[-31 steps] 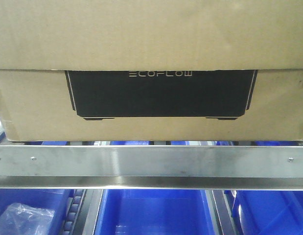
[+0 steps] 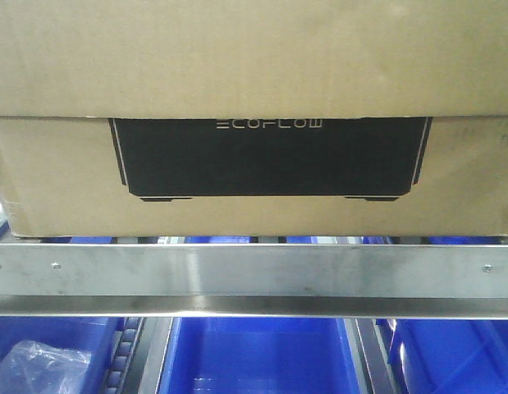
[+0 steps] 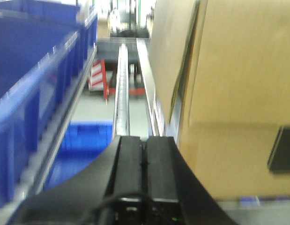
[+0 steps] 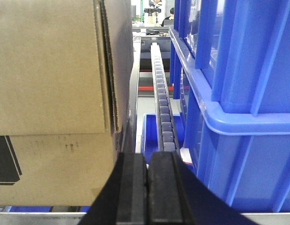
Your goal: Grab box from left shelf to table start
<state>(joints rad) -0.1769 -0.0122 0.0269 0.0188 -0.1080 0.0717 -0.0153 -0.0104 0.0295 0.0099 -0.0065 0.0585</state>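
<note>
The brown cardboard box (image 2: pixel 254 74) with its black ECOFLOW panel fills the front view and rests on the left shelf behind the steel front rail (image 2: pixel 254 271). My left gripper (image 3: pixel 144 138) is shut with nothing in it, just left of the box's side (image 3: pixel 243 93). My right gripper (image 4: pixel 147 155) is shut and empty, in the gap between the box's right side (image 4: pixel 51 70) and a blue bin (image 4: pixel 248 84). The table is out of view.
Blue bins (image 2: pixel 254 353) sit on the level below the rail, one with a clear plastic bag (image 2: pixel 40 365). A blue bin (image 3: pixel 32 84) stands left of the left gripper. Roller tracks (image 4: pixel 161 103) run back along the shelf beside the box.
</note>
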